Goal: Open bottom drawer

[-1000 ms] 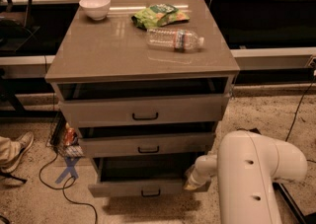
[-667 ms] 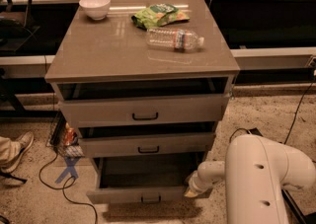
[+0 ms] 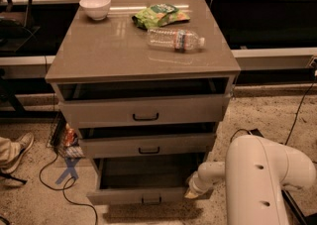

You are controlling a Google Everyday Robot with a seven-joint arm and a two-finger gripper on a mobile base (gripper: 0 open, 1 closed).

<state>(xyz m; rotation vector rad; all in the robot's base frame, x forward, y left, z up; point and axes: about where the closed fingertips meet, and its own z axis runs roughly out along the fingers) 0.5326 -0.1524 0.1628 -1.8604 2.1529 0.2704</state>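
Observation:
The bottom drawer (image 3: pixel 143 196) of the taupe-grey cabinet is pulled well out, showing its plain grey interior (image 3: pixel 146 173) and a low front with a small black bar handle (image 3: pixel 151 200). My gripper (image 3: pixel 192 192) is at the drawer's right front corner, at the end of the white arm (image 3: pixel 257 179) that comes in from the lower right. The drawer corner and the arm hide only part of the gripper.
The middle drawer (image 3: pixel 148 145) and top drawer (image 3: pixel 143 111) stand slightly out. On the cabinet top (image 3: pixel 99 55) are a white bowl (image 3: pixel 95 7), a green snack bag (image 3: pixel 159 16) and a lying water bottle (image 3: pixel 176 38). Cables (image 3: pixel 64 189) and a shoe (image 3: pixel 15 149) lie on the floor at left.
The bottom drawer has slid further out toward the camera, showing more of its interior. My gripper and arm have moved back with its right front corner.

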